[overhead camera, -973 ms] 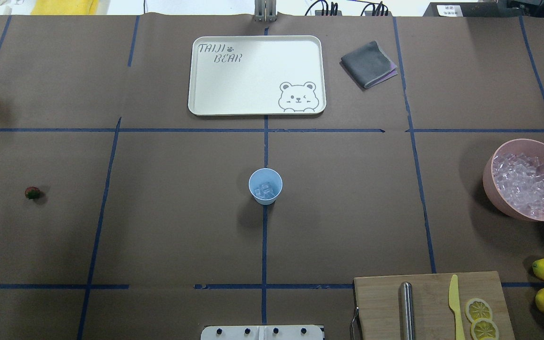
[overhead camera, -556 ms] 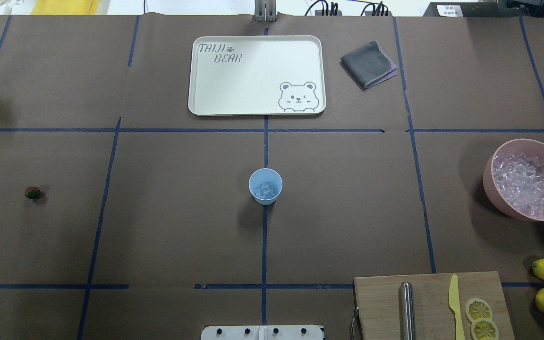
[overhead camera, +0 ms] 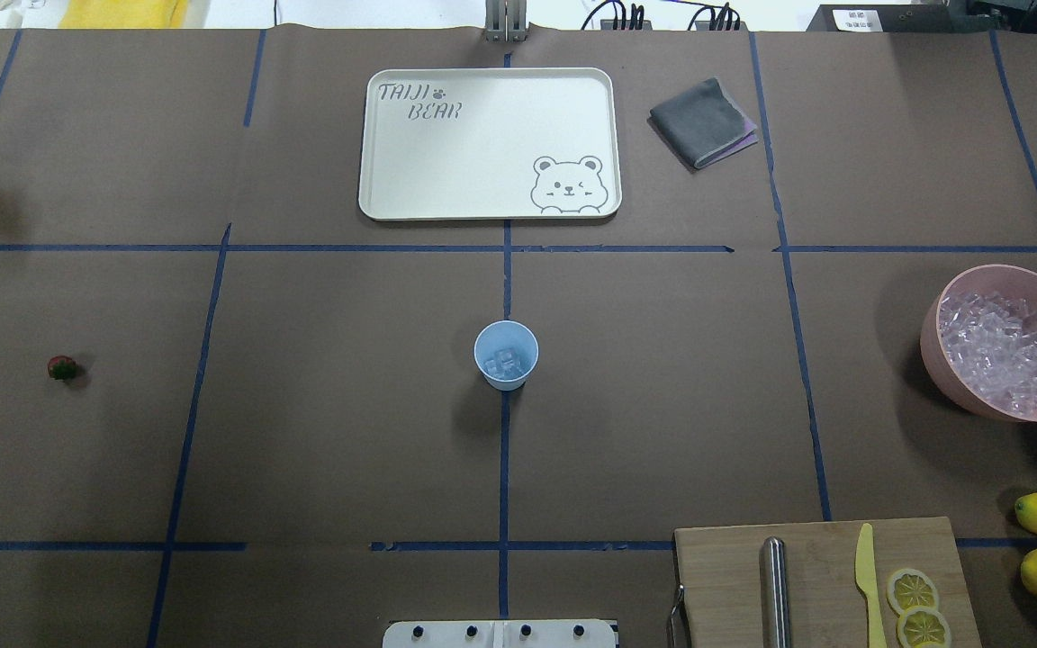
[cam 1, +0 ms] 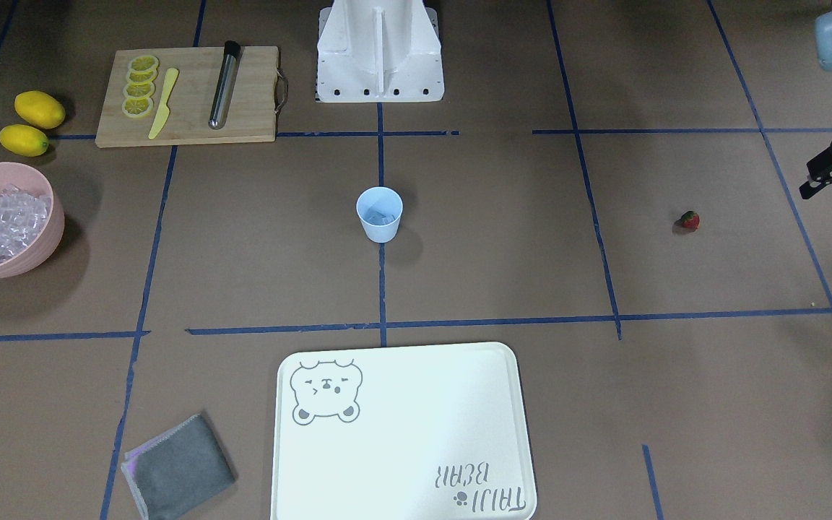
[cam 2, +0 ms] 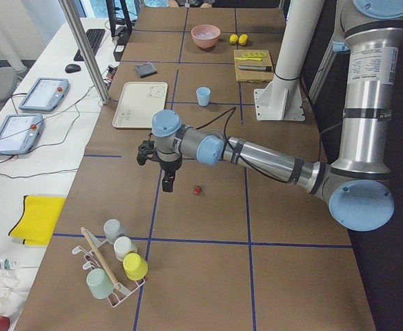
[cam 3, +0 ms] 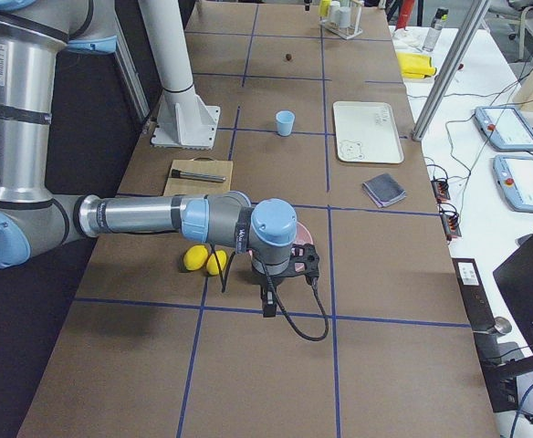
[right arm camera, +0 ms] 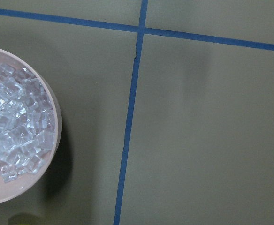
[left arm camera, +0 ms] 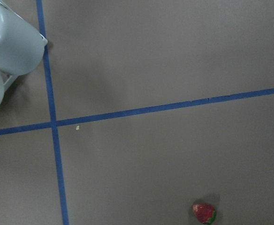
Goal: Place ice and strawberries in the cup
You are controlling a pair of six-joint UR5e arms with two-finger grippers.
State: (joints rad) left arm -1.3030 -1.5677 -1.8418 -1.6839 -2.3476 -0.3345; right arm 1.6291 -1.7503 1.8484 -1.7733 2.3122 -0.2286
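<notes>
Overhead, front cams opposed, steep down, share cup [overhead camera: 485,346] mid-frame. Side cams along worktop [cam 2: 208,227]. Wrist cams close, straight down.

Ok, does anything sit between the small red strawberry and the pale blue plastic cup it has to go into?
Nothing visible does. Between the small red strawberry and the upright pale blue plastic cup, the overhead view shows only brown table cover and flat blue tape lines. The cup's mouth is open, with clear ice cubes inside.
</notes>
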